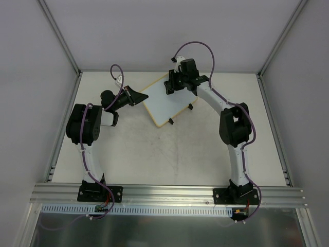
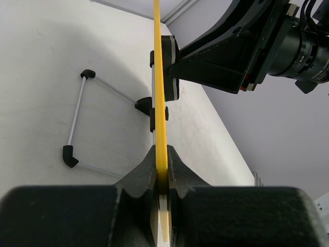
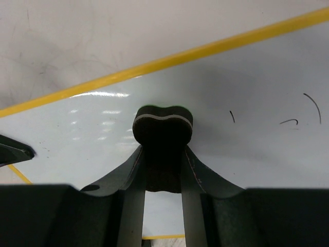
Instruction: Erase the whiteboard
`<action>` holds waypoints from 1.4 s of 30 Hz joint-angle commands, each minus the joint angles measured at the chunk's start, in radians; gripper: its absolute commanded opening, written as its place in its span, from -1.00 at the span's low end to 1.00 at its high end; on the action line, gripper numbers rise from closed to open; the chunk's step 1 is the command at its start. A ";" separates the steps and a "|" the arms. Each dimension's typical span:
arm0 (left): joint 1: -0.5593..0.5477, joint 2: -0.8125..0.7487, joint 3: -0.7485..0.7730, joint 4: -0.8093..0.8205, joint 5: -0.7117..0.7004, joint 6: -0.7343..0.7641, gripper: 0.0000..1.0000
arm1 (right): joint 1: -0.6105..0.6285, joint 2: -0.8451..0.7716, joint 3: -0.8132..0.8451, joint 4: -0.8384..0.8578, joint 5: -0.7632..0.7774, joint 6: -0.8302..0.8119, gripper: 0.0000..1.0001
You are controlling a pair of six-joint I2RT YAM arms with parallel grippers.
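Two arms work one whiteboard [image 1: 165, 105], lying diagonally at far middle of table [image 1: 180, 154], between your grippers. Your left gripper [image 2: 161, 172]: clenched on board's yellow frame edge, at its left side. Board face mostly white. Few thin dark strokes [image 3: 308, 105] show toward right in right wrist view. Your right gripper [image 3: 163, 154]: clamped on black eraser [image 3: 163, 123], eraser end against board face, just short of yellow frame.

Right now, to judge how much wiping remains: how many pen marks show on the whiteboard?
3 on the whiteboard, all right of the eraser: a short tick, a small curve, a long arc. More may hide under the eraser.
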 commanded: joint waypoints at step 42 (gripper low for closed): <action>-0.019 -0.057 -0.042 0.155 0.226 0.029 -1.00 | -0.222 0.166 0.155 -0.154 0.045 0.072 -1.00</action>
